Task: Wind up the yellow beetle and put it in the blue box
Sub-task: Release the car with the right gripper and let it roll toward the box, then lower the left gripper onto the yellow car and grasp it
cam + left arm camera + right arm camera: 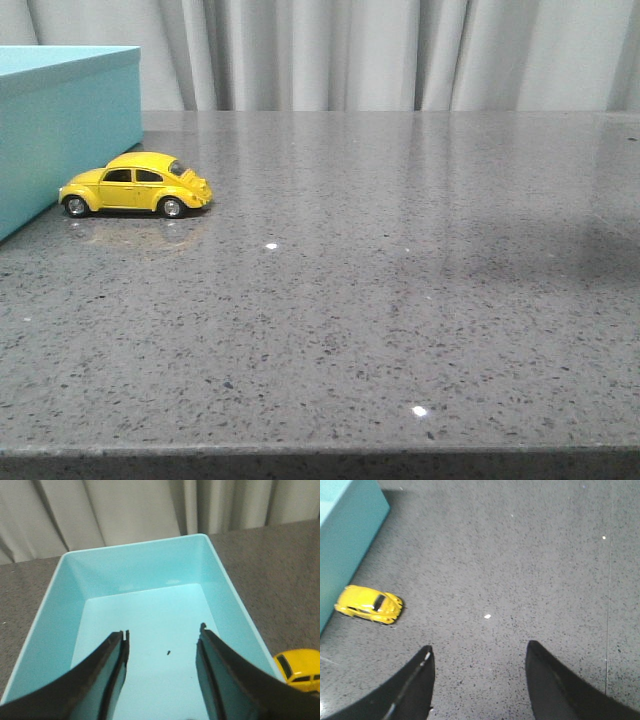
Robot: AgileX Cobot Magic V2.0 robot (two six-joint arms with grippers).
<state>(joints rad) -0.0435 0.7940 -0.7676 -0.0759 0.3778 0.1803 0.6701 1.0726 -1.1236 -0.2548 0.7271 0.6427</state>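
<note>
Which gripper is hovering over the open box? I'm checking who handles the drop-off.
The left gripper: its open fingers hang over the blue box. The right gripper, also open, is above bare table, the yellow beetle off to its side.

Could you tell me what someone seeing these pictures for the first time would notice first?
The glossy yellow beetle stands out on the grey speckled table, parked on its wheels just beside the blue box at the far left. The left wrist view shows that box open, nothing in it but a tiny dark speck, with the left gripper open above it.
</note>
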